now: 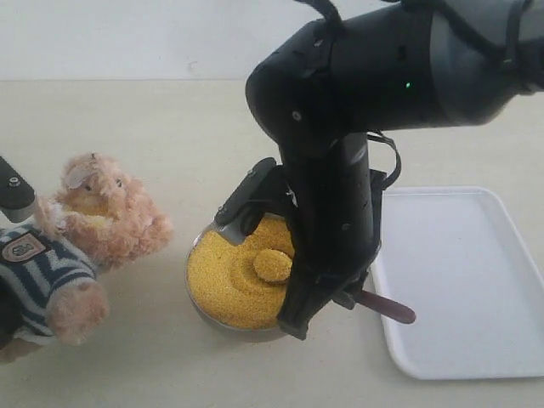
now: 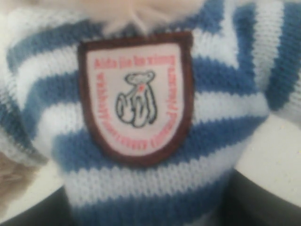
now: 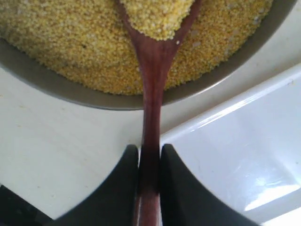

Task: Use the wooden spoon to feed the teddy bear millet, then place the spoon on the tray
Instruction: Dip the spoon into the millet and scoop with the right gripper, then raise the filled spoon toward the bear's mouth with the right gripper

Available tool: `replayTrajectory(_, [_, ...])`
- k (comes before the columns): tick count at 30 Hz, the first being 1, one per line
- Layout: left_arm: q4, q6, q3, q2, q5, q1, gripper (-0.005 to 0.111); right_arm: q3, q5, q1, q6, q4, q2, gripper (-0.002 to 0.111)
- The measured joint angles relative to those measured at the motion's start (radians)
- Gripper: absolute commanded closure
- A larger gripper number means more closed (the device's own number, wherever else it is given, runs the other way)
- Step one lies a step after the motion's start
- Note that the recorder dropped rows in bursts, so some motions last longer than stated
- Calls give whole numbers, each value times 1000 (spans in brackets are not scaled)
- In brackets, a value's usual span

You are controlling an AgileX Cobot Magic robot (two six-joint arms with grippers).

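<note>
The teddy bear (image 1: 89, 225) sits at the far left in its blue-and-white striped shirt (image 2: 141, 197), and its chest badge (image 2: 136, 96) fills the left wrist view. My left gripper (image 2: 150, 214) grips the bear's body, with dark jaws showing on either side of the shirt. The millet (image 1: 229, 280) fills a metal bowl (image 1: 204, 234) at the centre. My right gripper (image 3: 149, 150) is shut on the handle of the wooden spoon (image 3: 151, 70). The spoon's bowl (image 1: 272, 265) is heaped with grains just above the millet. The spoon's handle end (image 1: 387, 308) points toward the white tray (image 1: 459, 272).
The right arm's black body (image 1: 340, 170) stands over the right side of the bowl and hides part of it. The tray's near corner (image 3: 235, 141) lies a short way from the bowl's wall (image 3: 56, 87). A beige tabletop (image 1: 170, 127) stretches behind them.
</note>
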Motion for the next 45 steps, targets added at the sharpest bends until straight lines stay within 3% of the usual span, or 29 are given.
replayTrajectory(9, [-6, 0, 0, 0, -4, 0, 103, -13, 0, -7, -11, 51, -18, 109])
replayTrajectory(24, [-87, 108, 0, 0, -7, 0, 103, -241, 0, -7, 19, 111, -21, 109])
replayTrajectory(45, [-131, 166, 0, 0, -32, 0, 103, -471, 2, 101, 75, 117, 85, 109])
